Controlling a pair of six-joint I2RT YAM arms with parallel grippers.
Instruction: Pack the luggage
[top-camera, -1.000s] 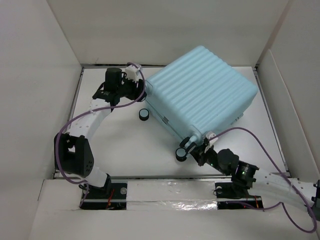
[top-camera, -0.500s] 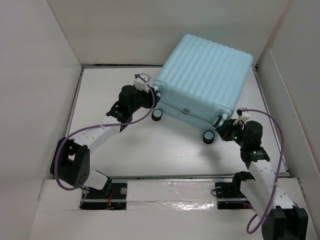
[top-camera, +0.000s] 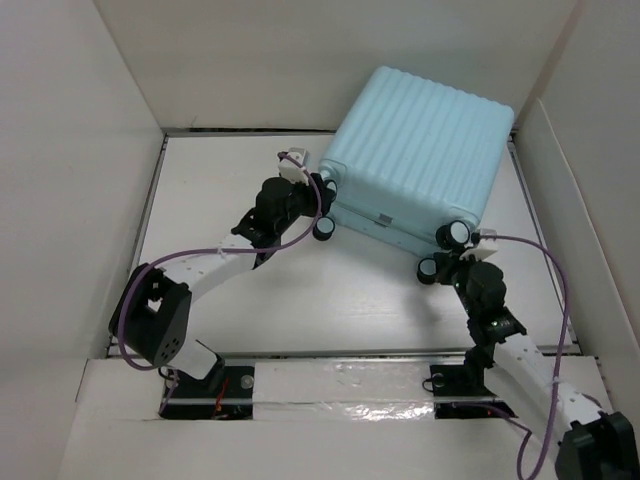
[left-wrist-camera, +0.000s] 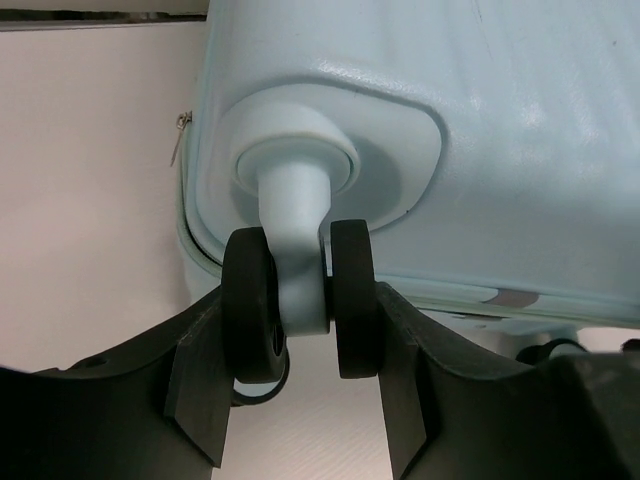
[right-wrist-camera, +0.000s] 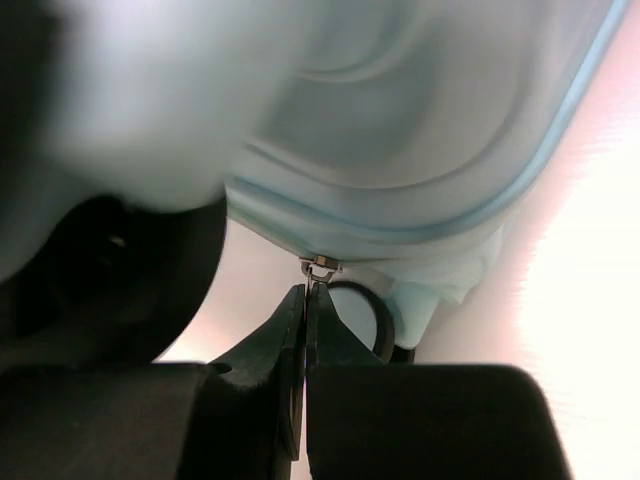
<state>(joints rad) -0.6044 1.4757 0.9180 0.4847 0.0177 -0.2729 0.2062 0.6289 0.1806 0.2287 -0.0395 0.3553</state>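
The luggage (top-camera: 420, 140), a pale aqua ribbed suitcase, stands tilted at the back right, closed, with its wheeled end toward me. My left gripper (top-camera: 320, 215) is shut on the twin black wheel (top-camera: 324, 228) at its left corner. In the left wrist view the fingers (left-wrist-camera: 200, 380) press both sides of that wheel (left-wrist-camera: 352, 300) under the shell (left-wrist-camera: 500, 120). My right gripper (top-camera: 455, 255) sits under the right corner by two more wheels (top-camera: 458, 234). In the right wrist view it (right-wrist-camera: 305, 300) is shut on the metal zipper pull (right-wrist-camera: 320, 267) at the shell's seam (right-wrist-camera: 420, 225).
White walls enclose the table: a left panel (top-camera: 70, 150), a back panel (top-camera: 300, 60) and a right flap (top-camera: 580, 220). Purple cables (top-camera: 540, 270) loop off both arms. Another zipper tab (left-wrist-camera: 178, 135) hangs at the shell's left edge.
The luggage has turned and shifted toward the back right, its wheeled end now facing me. Both arms followed it; the right arm swung from the lower right to under the right corner.
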